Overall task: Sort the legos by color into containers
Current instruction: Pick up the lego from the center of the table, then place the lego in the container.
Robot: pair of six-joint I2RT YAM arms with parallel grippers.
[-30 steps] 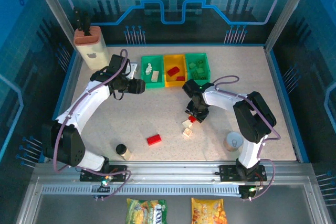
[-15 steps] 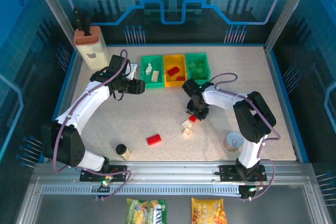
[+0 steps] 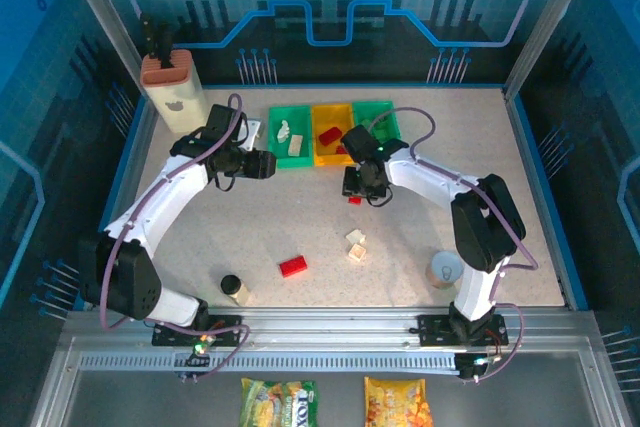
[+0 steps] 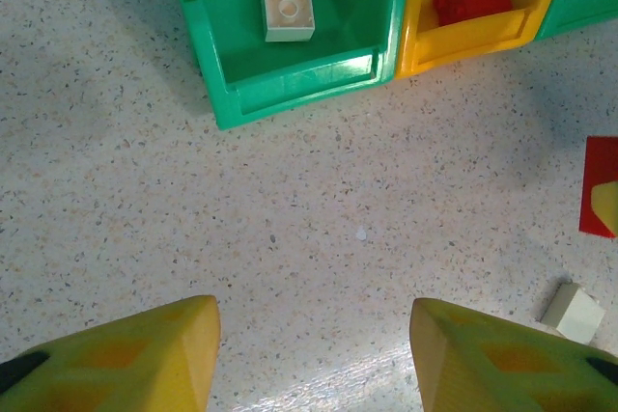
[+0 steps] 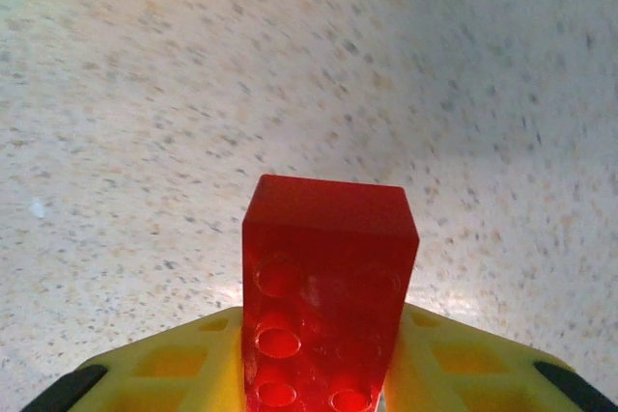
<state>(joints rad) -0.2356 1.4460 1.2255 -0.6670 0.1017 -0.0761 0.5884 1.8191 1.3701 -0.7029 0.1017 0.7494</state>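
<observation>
Sorting was judged mostly done here. Cream bricks were seen in the left green bin (image 3: pixel 273 137), red ones in the yellow-orange bin (image 3: pixel 316 135) and green ones in the right green bin (image 3: pixel 392 113).

A small red brick (image 5: pixel 328 277) was pinched between the fingers of the right tool (image 3: pixel 356 194), just in front of the yellow-orange bin. The left tool (image 4: pixel 314 335) was spread wide with nothing in it, parked near the front of the left green bin.

Out on the counter (image 3: pixel 250 227), 1 bigger red brick (image 3: pixel 293 266) and 2 cream bricks (image 3: pixel 355 245) were yet to be picked up, so 4 pieces were left counting the carried one.

Room-wise, the yellow-orange bin's front wall would have to be cleared, and with a green bin tight on either side not much sideways slack was expected. Plenty of bare counter was seen around the loose bricks. The dark-capped jar (image 3: pixel 234 289) and the grey cup (image 3: pixel 445 270) were well apart from them.
</observation>
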